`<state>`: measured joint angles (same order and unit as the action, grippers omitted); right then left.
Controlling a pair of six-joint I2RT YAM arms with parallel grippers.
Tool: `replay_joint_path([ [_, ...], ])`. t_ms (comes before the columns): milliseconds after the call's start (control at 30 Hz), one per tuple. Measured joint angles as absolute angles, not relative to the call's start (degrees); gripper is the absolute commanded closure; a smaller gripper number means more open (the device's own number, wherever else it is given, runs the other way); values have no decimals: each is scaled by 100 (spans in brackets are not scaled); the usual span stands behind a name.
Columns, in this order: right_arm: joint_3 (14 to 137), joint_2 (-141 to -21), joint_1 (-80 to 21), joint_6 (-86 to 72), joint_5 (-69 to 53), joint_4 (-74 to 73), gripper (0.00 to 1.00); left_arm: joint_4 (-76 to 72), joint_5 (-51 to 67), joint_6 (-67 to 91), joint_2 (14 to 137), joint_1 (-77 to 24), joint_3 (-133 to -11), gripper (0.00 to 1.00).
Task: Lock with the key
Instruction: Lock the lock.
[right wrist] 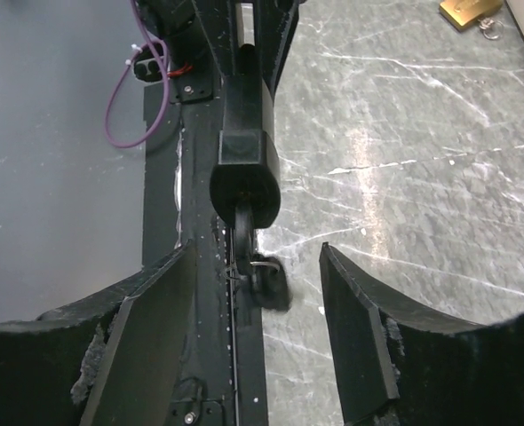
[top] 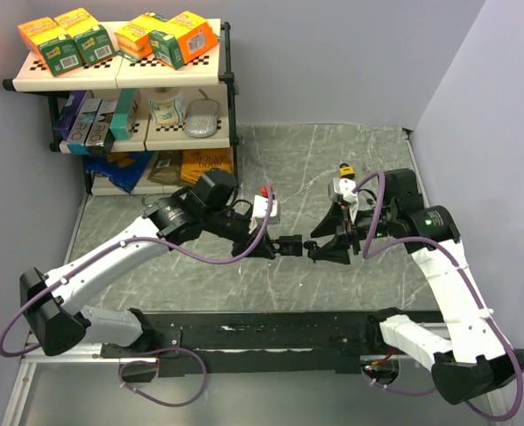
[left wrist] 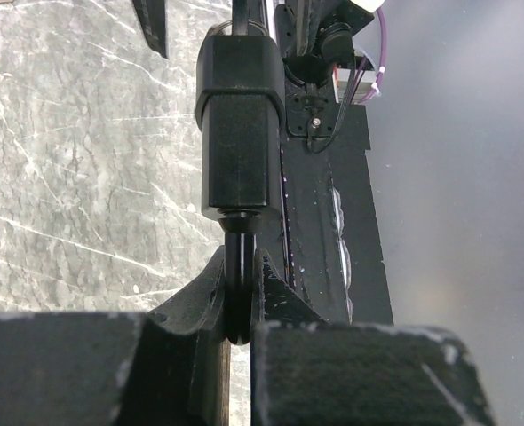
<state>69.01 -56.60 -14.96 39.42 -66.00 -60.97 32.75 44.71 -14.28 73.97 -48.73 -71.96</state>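
A black padlock [top: 289, 244] hangs in the air above the table's middle. My left gripper [left wrist: 238, 311] is shut on its shackle [left wrist: 238, 275], and the lock body [left wrist: 240, 124] points away from the fingers. From the far end of the body sticks out a black-headed key [right wrist: 244, 191], with a small ring and a second dark key [right wrist: 269, 282] dangling from it. My right gripper [right wrist: 258, 257] faces that end, open. The dangling key hangs between its fingertips, and neither finger [right wrist: 155, 319] touches it or the key head. In the top view the right gripper [top: 320, 248] sits just right of the lock.
A brass padlock [top: 345, 169] lies on the marble table behind the right arm, also seen as the brass padlock [right wrist: 466, 11]. A shelf rack [top: 120, 84] with boxes stands at the back left. The black base rail [top: 271, 337] runs along the near edge.
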Motion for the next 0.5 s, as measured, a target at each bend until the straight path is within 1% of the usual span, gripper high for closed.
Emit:
replay_joint_path([
  [133,6901,-5664,-1579,3883,-6593,-6036,41,3277,4471,-1431,7400,-4873,-7196,99],
  [200,6901,-5671,-1601,3863,-6591,-5994,45,3280,4471,-1435,7415,-4877,-7196,99],
  [233,6901,-5675,-1608,3861,-6584,-5979,49,3282,4471,-1435,7424,-4877,-7196,99],
  [267,6901,-5682,-1616,3857,-6580,-5966,51,3282,4471,-1437,7437,-4877,-7196,99],
  [367,6901,-5728,-1632,3865,-6549,-5961,55,3282,4466,-1437,7485,-4880,-7196,99],
  [400,6901,-5747,-1632,3868,-6536,-5959,59,3284,4462,-1437,7496,-4880,-7196,99],
  [433,6901,-5756,-1632,3870,-6530,-5957,66,3284,4456,-1437,7500,-4880,-7196,99],
  [500,6901,-5771,-1632,3879,-6506,-5959,74,3284,4453,-1437,7507,-4880,-7196,99],
])
